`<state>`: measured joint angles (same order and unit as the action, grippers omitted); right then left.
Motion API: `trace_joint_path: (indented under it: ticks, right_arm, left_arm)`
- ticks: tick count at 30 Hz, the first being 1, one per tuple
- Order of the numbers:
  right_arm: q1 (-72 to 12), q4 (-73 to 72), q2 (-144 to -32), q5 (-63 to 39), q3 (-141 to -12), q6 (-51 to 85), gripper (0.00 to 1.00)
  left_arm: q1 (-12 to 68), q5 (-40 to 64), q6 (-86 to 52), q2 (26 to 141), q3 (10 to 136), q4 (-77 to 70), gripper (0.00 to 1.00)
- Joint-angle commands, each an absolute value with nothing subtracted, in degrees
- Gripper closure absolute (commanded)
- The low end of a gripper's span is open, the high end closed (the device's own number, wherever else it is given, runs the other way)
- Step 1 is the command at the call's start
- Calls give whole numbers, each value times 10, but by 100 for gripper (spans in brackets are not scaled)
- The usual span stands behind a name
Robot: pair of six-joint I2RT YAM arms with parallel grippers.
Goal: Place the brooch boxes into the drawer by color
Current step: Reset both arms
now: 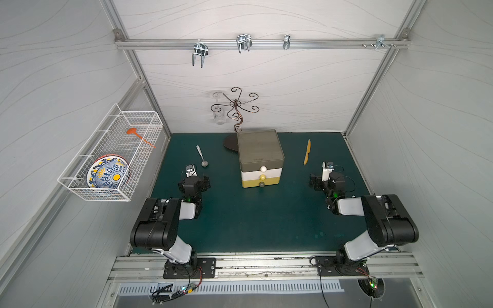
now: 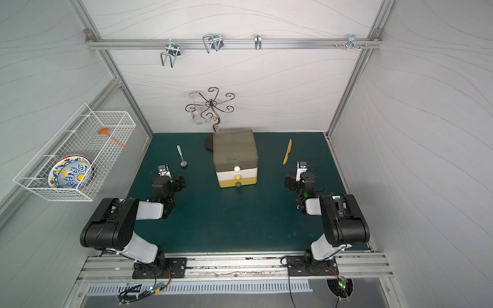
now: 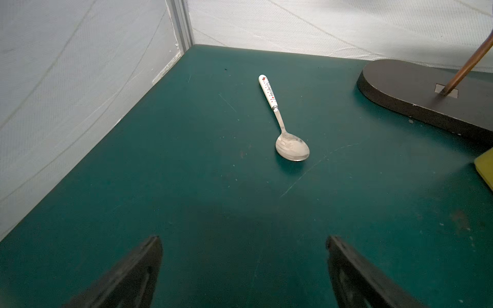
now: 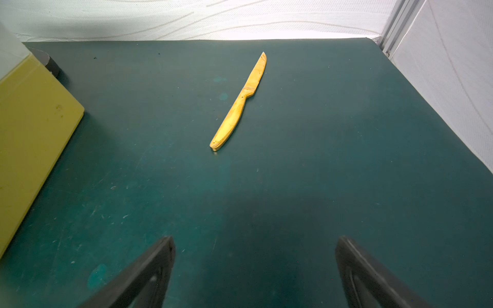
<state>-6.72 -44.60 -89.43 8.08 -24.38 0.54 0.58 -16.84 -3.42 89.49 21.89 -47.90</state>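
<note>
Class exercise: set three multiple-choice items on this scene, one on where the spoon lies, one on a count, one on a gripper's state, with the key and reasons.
1. Where is the spoon relative to the drawer?
A. on top of it
B. on the mat, on the left arm's side
C. inside an open tier

2. How many ball knobs does the drawer show?
A. three
B. two
C. five

3. The left gripper is:
A. shut on the spoon
B. shut, empty
C. open, empty

Key: 1 B, it lies flat on the mat in both top views; 2 A, one knob on each tier; 3 C, its jaws stand apart over bare mat.
</note>
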Motion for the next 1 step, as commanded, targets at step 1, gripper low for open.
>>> trace_joint_path:
  ticks: [1]
  right_arm:
    - [-64, -455, -897, 75, -251, 1, 1]
  left_arm:
    - [4, -162, -37, 889, 233, -497, 0]
